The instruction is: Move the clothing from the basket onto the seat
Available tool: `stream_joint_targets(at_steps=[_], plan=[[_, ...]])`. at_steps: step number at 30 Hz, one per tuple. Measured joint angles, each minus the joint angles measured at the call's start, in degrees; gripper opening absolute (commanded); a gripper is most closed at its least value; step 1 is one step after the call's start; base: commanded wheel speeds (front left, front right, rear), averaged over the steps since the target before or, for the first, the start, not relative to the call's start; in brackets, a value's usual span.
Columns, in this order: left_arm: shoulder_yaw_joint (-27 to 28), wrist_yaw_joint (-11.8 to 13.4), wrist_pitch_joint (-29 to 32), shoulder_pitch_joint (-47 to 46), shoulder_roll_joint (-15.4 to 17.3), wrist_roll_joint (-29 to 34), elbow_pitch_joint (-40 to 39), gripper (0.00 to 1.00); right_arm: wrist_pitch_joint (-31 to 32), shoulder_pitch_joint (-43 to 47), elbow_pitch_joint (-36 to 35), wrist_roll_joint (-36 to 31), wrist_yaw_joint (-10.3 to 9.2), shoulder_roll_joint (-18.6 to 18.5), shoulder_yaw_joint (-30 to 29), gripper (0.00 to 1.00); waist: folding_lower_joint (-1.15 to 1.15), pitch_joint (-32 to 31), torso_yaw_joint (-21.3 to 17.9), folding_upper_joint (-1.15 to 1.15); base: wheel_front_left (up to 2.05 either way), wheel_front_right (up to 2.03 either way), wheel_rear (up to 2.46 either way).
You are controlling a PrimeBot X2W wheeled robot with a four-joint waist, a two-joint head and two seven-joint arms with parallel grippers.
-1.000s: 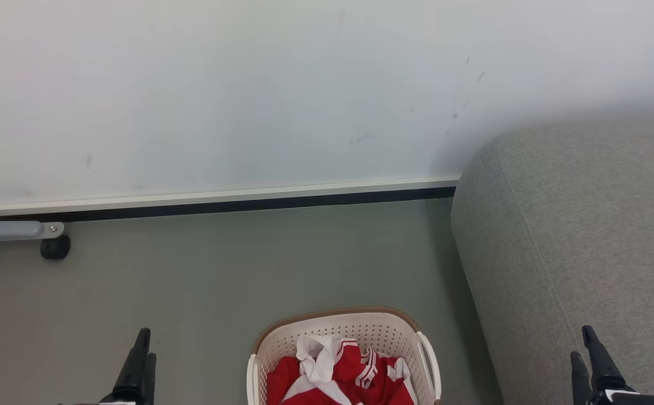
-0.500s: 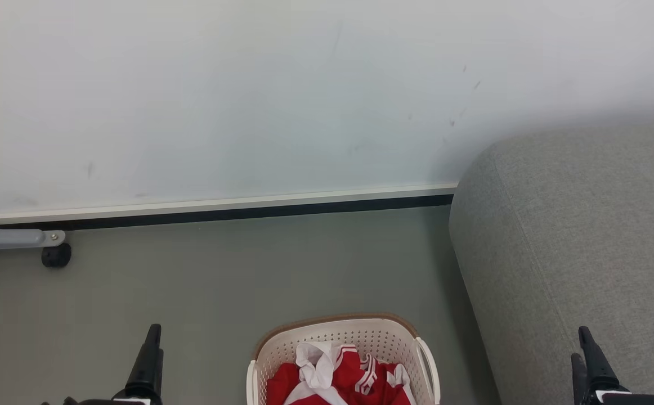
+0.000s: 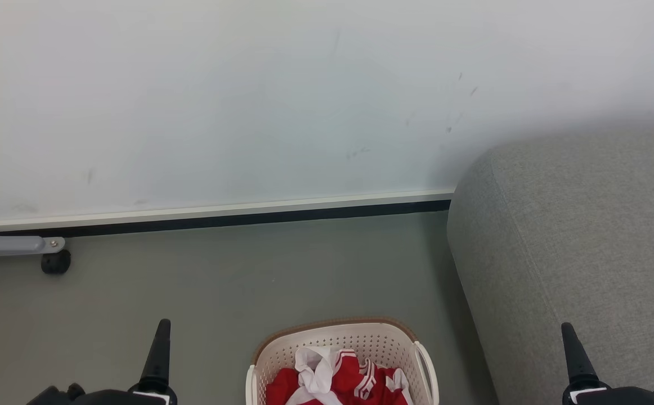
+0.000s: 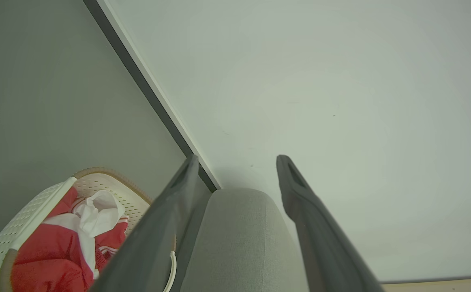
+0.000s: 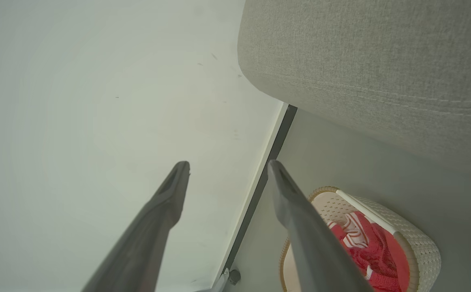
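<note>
Grey floor [image 3: 220,281]; wrist views: left claw [image 4: 237,158], right claw [image 5: 227,163] parted.

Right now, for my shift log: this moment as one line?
clothing: in basket | basket: on floor, left of seat | left gripper: open, empty | right gripper: open, empty

Living-room corner, domestic look: grey fabric sofa [image 3: 574,253], laundry basket [image 3: 332,327] of red clothing [image 3: 349,377] on bare grey floor [image 3: 248,270]. Scuffed white wall [image 3: 248,101], black skirting [image 3: 220,217] (castered metal leg [image 3: 23,246] hints at lab).
</note>
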Motion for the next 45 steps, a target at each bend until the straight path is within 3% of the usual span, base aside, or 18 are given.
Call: stream_joint_targets(at_steps=[23,45], plan=[[-5.9,3.92,-4.23,0.05,3.68,24.68,-1.94,1.0,-4.53,0.51,-1.75,-21.34,-3.05,-2.9,7.4,1.0,0.0,-1.2,-0.49,0.0,0.0,0.0,0.0],[-7.55,6.47,-8.16,2.1,4.52,41.63,-2.43,1.0,-8.16,1.68,-2.09,-36.93,-5.54,-4.69,11.84,1.0,0.0,-2.53,-0.9,0.0,0.0,0.0,0.0]])
